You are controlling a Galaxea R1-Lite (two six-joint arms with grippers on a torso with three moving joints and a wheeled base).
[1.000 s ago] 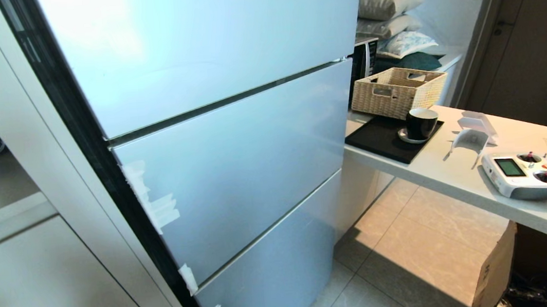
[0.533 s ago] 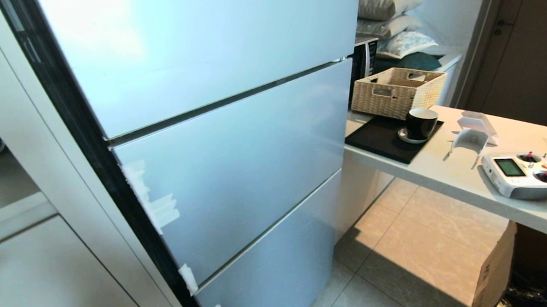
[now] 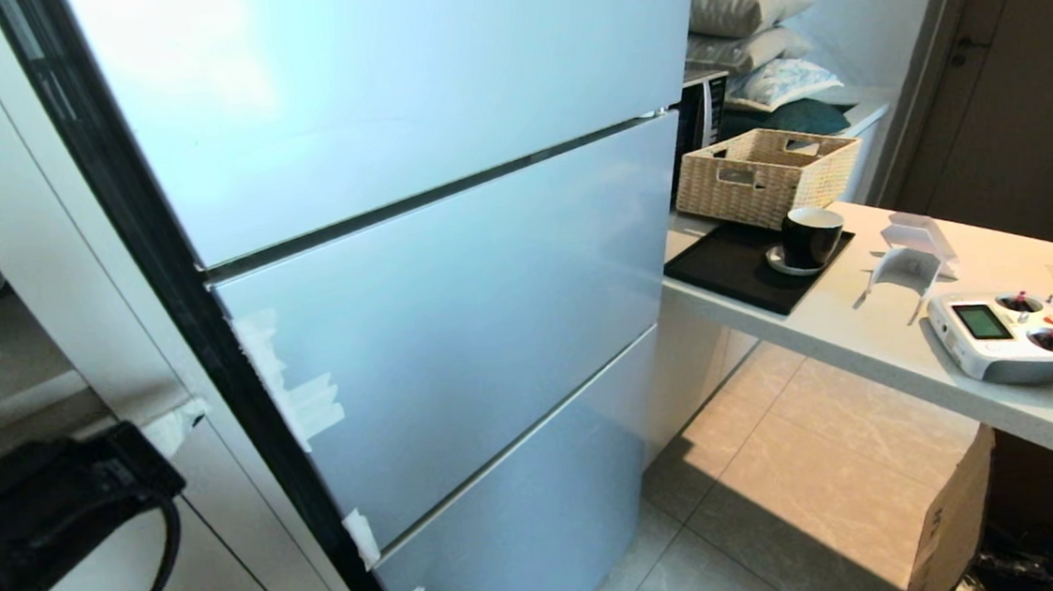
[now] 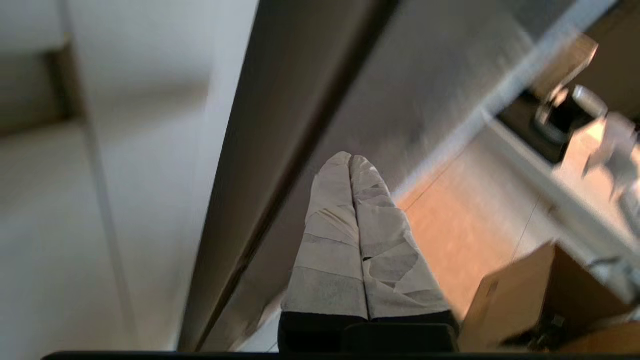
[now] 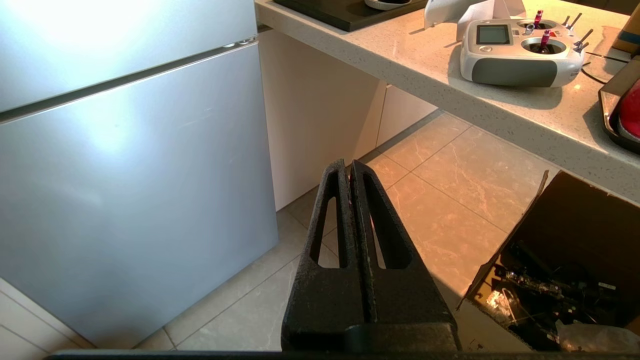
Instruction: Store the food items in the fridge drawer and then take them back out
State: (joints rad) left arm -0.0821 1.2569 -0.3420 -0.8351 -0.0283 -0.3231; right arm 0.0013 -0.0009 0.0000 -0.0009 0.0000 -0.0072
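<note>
Kitchen corner: tall pale-blue three-panel fridge [image 3: 410,248], all panels closed.
Fridge drawer and fruit are out of sight, presumably behind those panels. Left of the fridge, the tape-wrapped left gripper [image 4: 351,165] is empty, fingers pressed together; it should catch a panel edge squarely. The black right gripper [image 5: 350,172], low beside the fridge, is closed and empty too.

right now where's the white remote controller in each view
Head view: the controller lies at the right edge on the counter.
Left wrist view: cannot be made out; that end of the counter is blurred.
Right wrist view: it sits in the top right corner, on the same counter.
Shared landmark: the pale-blue fridge, seen in all three views.
</note>
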